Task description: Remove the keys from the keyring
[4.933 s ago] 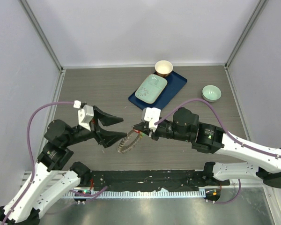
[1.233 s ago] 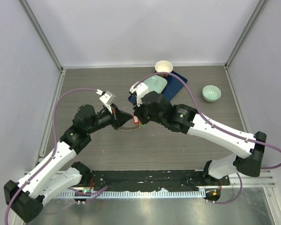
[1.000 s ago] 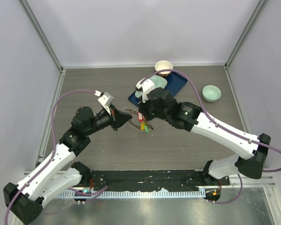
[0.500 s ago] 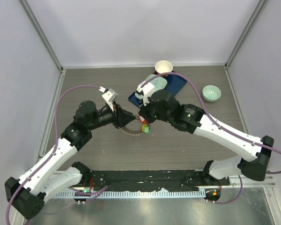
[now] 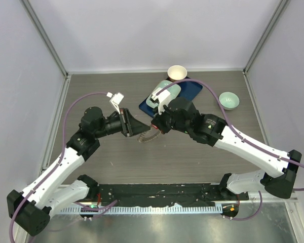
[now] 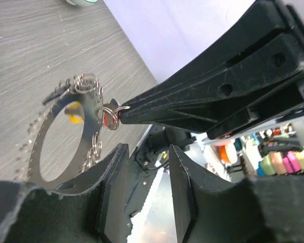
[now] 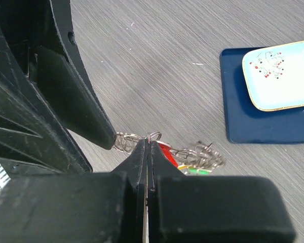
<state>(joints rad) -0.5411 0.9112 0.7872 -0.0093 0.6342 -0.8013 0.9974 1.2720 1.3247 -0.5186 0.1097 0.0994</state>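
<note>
Zero keys off so far, I'd say: keys point(image 7: 185, 166) hang on the keyring point(image 6: 35, 147), right pincer point(image 7: 148, 140) pinched shut on red key's loop point(image 7: 153, 135), left pincer point(image 6: 148, 149) narrowly parted, empty.

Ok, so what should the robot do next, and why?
Probably bring the left gripper onto the keyring and close, to steady it. Its jaws stand apart with nothing between them, while the right gripper is pinched shut on a small ring beside the red key.
</note>
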